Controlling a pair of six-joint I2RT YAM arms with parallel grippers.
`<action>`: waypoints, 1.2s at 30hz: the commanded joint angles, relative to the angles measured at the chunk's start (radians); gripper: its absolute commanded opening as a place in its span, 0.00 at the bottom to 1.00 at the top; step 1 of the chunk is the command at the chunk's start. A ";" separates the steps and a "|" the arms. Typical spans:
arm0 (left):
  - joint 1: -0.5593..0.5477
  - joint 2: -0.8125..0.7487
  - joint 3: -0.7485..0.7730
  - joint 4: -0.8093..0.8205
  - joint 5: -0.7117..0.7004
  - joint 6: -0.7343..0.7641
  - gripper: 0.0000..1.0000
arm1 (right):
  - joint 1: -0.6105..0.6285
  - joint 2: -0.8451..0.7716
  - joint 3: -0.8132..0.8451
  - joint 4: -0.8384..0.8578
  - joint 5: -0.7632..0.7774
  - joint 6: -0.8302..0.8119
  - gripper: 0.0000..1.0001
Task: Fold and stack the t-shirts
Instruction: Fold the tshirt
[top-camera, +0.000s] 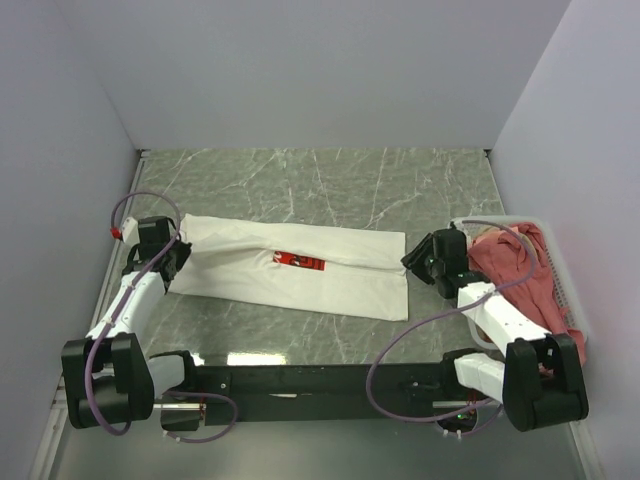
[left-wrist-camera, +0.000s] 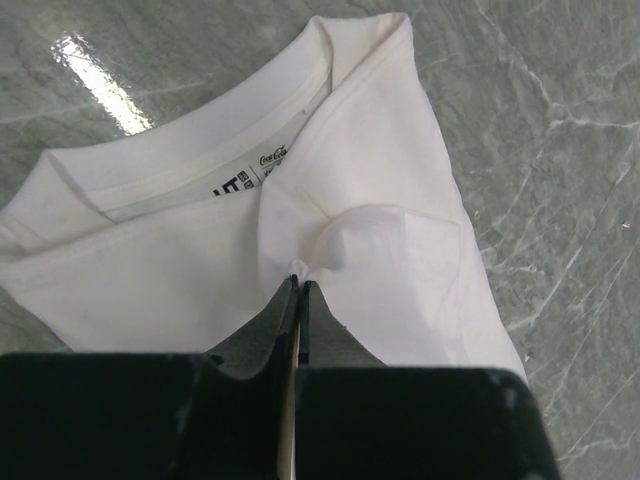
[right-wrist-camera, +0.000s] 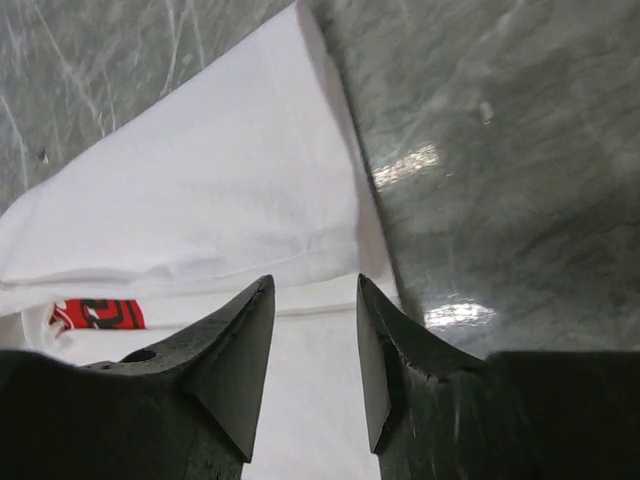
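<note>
Folding well from here starts, we judge, at the two claws. The pinched end should rise only enough to carry the cloth over without dragging its layers apart, and the free claw should take hold of both layers at the hem corner before any pull, so the edges meet square. We see the left claw (left-wrist-camera: 300, 288) pressed together on a small raised pucker of the white shirt (left-wrist-camera: 380, 170), just below the collar (left-wrist-camera: 190, 150) and its label (left-wrist-camera: 245, 178), with creases gathering toward the tips. We see the right claw (right-wrist-camera: 313, 300) spread apart with nothing between its fingers, hovering over the shirt's other end. One folded layer lies over another there, and the red print (right-wrist-camera: 95, 314) peeks out at the lower left of that wrist view. Whether a tip brushes the cloth we cannot tell. From above, the white shirt lies as a long band across the middle of the table (top-camera: 330, 180), folded lengthwise, with the left claw at its left end and the right claw just off its right end. At the right edge of the frame a basket (top-camera: 556, 268) holds a pink shirt (top-camera: 510, 262), crumpled and not yet folded, and we see no stack anywhere.
</note>
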 joint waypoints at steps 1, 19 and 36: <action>0.007 -0.027 -0.008 0.014 -0.045 -0.015 0.01 | 0.085 0.032 0.088 -0.045 0.086 -0.038 0.46; 0.009 -0.038 -0.052 0.024 -0.053 -0.021 0.01 | 0.395 0.474 0.407 -0.128 0.229 -0.087 0.45; 0.006 -0.106 0.006 0.031 0.001 0.025 0.48 | 0.457 0.323 0.268 -0.133 0.189 -0.057 0.43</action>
